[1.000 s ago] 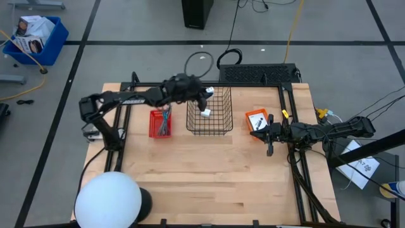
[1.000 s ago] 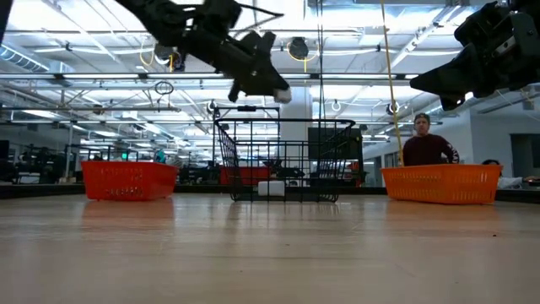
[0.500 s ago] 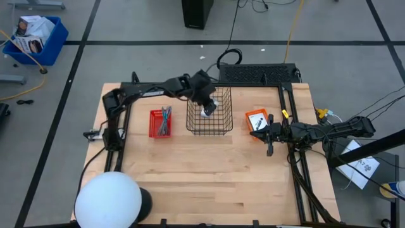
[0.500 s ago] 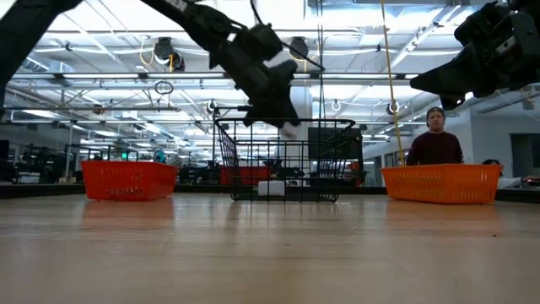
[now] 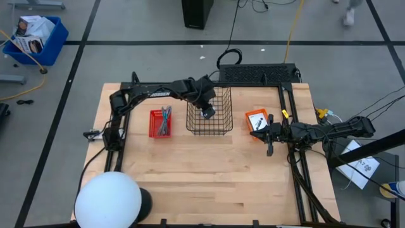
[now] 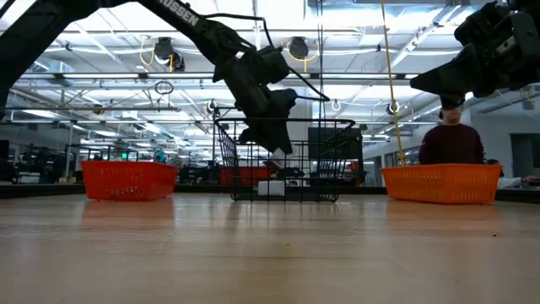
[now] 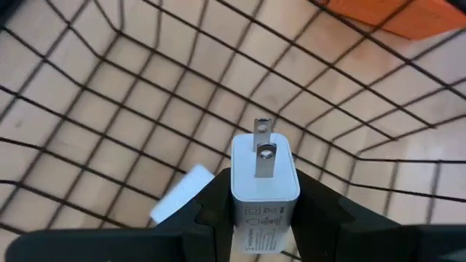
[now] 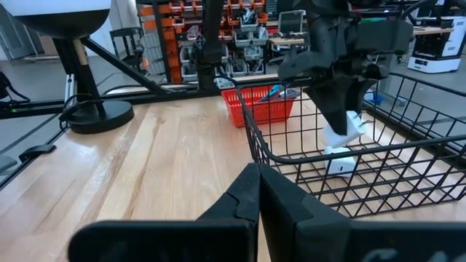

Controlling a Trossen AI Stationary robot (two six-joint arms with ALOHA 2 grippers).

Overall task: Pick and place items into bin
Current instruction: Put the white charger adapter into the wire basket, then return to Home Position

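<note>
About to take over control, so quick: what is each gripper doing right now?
Left gripper: shut on a white plug adapter, inside the wire basket.
Right gripper: shut, holding nothing, beside the basket.

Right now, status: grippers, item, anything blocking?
Left gripper shut on a white plug block, inside the wire basket. Right gripper shut, idle beside the basket. Another white block on basket floor.

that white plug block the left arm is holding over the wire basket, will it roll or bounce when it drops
Probably no rolling: the white plug block in the left end effector looks boxy and flat-sided. It seems rigid and light, so it may tumble. Its prongs might snag the wire basket.
</note>
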